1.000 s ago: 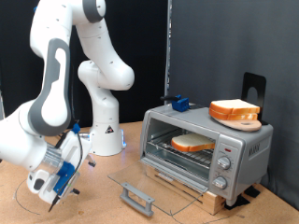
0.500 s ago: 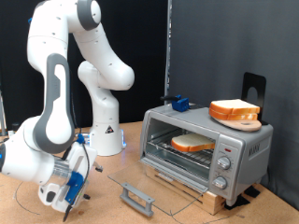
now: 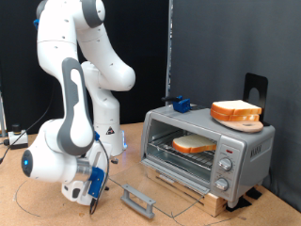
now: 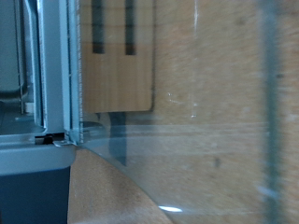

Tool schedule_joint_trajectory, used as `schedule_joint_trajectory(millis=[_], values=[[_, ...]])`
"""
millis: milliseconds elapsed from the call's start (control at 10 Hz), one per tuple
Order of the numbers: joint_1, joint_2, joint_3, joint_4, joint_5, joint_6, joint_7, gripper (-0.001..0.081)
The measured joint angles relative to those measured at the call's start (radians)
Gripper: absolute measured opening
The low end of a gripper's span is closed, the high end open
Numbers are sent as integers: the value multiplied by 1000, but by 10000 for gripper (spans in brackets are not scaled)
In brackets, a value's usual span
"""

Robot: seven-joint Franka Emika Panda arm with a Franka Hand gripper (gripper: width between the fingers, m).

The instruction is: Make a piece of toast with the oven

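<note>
The silver oven (image 3: 246,148) stands at the exterior view's right with its glass door (image 3: 160,181) folded down flat and the grey bar handle (image 3: 139,200) at the door's front edge. One piece of toast (image 3: 193,144) lies on the wire rack inside. Two more slices rest on a round wooden dish on the oven's top. My gripper (image 3: 94,192) hangs low over the table, just to the exterior view's left of the handle, holding nothing that I can see. The wrist view shows the glass door (image 4: 196,112) and a silver metal edge (image 4: 58,75) close up, but no fingers.
A wooden board (image 3: 214,201) lies under the oven. A blue object (image 3: 180,104) and a black stand (image 3: 255,89) sit on and behind the oven's top. The robot's white base (image 3: 106,137) stands behind the door. A thin cable (image 3: 28,193) lies on the table at the left.
The arm has swung down and towards the exterior view's right, bringing the gripper from the far left to just beside the door's handle. The oven and the slices have not moved.
</note>
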Motion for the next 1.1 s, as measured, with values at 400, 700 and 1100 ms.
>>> schedule_joint_trajectory(millis=[400,700,1100], values=[[-2,-72,38,-96,67,12,-30,804],[-27,-130,38,-112,107,-78,-68,804],[-72,-227,39,-112,162,-291,-127,804]])
